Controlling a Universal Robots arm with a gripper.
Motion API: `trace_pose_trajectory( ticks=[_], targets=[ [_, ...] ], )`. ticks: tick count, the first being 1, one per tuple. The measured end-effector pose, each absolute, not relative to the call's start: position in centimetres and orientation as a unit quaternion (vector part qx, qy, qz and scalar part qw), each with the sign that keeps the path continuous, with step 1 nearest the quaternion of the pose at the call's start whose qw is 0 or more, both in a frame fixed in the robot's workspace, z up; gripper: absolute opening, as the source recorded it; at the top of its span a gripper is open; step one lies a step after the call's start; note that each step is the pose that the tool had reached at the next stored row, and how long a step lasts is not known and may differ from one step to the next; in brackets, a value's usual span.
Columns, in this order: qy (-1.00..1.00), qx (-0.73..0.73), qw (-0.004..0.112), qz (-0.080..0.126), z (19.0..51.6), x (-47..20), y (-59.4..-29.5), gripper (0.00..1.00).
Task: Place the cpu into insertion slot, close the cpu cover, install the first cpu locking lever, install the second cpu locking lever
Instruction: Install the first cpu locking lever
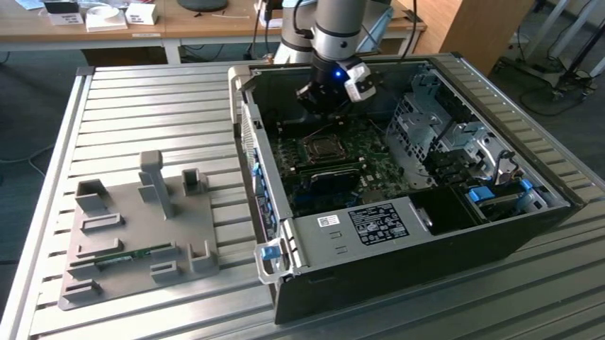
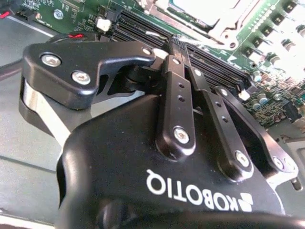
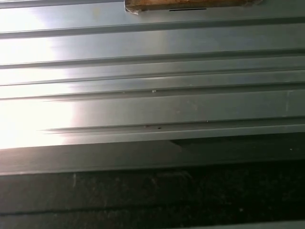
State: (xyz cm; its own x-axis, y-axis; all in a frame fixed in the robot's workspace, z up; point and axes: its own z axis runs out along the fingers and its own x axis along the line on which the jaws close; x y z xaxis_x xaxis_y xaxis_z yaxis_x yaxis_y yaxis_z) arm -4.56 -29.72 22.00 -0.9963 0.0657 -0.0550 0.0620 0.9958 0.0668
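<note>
Tabletop: a ribbed aluminium tabletop (image 1: pixel 151 106) of long parallel slats; in the first wrist view its slats (image 3: pixel 152 109) shine under strong glare.
Room: wooden desks (image 1: pixel 189 25) with small white boxes stand behind the tabletop, and there is dark floor (image 1: pixel 28 106) at the exterior view's left.
Fixture: a grey fixture plate (image 1: pixel 132 234) with upright posts lies on the tabletop, to the exterior view's left of the case.
Case: an open black computer case (image 1: pixel 426 262) lies on its side, with its green circuit board (image 1: pixel 378 166) facing up.
Tool: the tool (image 1: pixel 326 106) hangs inside the case above the board. In the second wrist view the tool (image 2: pixel 164 47) is clenched, fingertips together, with nothing seen between them.
Insertion slot: the insertion slot (image 1: pixel 326 149) is on the board just below the tool.
Cpu: the cpu (image 2: pixel 205 5) shows as a pale metal top inside the socket frame, apart from the tool.
Cpu cover: the cpu cover (image 2: pixel 224 26) lies flat around it.
Levers: I cannot tell their position.
Memory slots: long black memory slots (image 2: pixel 143 31) run beside the socket, near the fingertips.
</note>
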Motion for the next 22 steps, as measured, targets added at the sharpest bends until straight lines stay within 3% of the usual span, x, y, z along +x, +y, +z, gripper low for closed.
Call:
trace_pose_trajectory(
  ticks=[22],
  targets=[
    [0.999, 0.032, 0.028, 0.033, 21.05, -3.69, -29.72, 0.1]
  ],
)
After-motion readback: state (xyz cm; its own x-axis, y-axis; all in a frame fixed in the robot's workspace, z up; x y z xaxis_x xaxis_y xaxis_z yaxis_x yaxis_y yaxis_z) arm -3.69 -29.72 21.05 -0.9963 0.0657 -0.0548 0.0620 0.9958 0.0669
